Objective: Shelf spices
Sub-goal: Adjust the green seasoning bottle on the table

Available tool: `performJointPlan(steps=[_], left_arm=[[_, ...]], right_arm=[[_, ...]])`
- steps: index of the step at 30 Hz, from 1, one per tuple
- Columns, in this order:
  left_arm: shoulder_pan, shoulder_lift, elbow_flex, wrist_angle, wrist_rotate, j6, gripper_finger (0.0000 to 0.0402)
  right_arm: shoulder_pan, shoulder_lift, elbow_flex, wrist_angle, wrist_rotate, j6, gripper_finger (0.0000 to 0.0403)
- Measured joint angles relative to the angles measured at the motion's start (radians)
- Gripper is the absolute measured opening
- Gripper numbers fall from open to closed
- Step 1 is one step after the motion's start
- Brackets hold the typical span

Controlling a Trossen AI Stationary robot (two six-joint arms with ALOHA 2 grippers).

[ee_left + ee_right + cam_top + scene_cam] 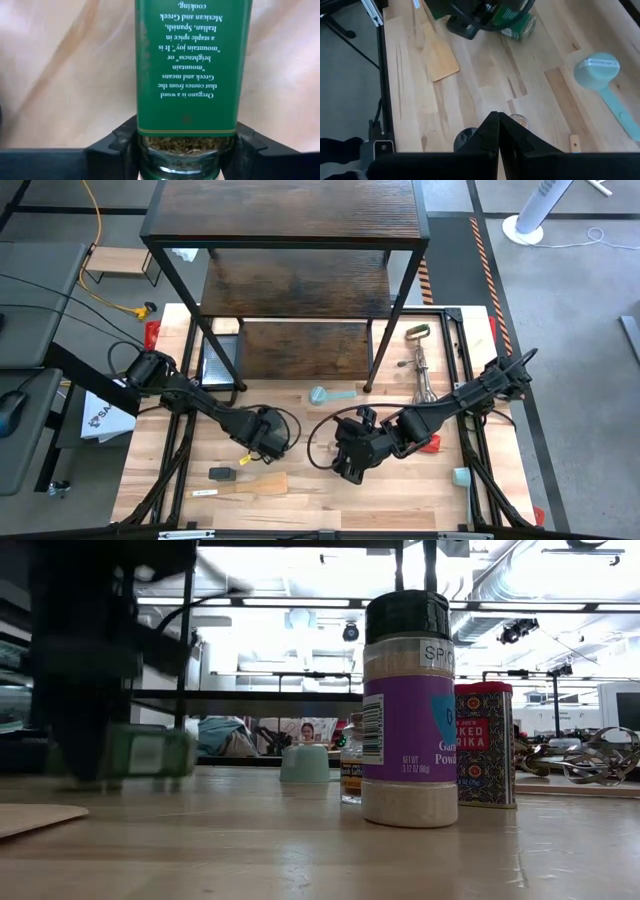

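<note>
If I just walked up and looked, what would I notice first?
Probably the big dark shelf at the far side of the table, with two black arms reaching in front of it. The left end effector has its fingers on either side of a green oregano jar lying on its side on the wood. Up close in the low view, a tall garlic powder jar stands beside a red paprika tin.

Left gripper (268, 434) low, fingers clamping; right gripper (350, 463) closed, hovering.

Wooden spatula (252, 485), teal scoop (330, 394), whisk (420, 370)
</note>
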Motion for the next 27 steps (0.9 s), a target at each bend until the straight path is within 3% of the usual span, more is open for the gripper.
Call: performJointPlan(steps=[3,7,13,18,23,27], left_arm=[[-0.017,-0.003,0.070,-0.046,-0.020,0.174,0.0184],[-0.048,-0.004,0.181,-0.090,-0.052,0.515,0.0184],[-0.060,-0.006,0.369,-0.261,-0.247,0.791,0.0184],[-0.034,-0.006,0.470,-0.343,-0.263,0.824,0.0184],[-0.029,-0.024,0.498,-0.327,-0.259,0.798,0.0184],[-0.035,-0.034,0.502,-0.294,-0.258,0.786,0.0184]], right_arm=[[-0.008,0.000,0.000,0.026,0.000,-0.026,0.0000],[-0.026,0.000,0.000,0.107,-0.029,-0.116,0.0000],[-0.048,0.000,0.012,0.204,-0.111,-0.284,0.0026],[-0.052,0.000,0.049,0.141,-0.122,-0.375,0.0119],[-0.041,0.000,0.063,0.129,-0.024,-0.429,0.0229],[-0.044,0.006,0.063,0.127,0.016,-0.470,0.0286]])
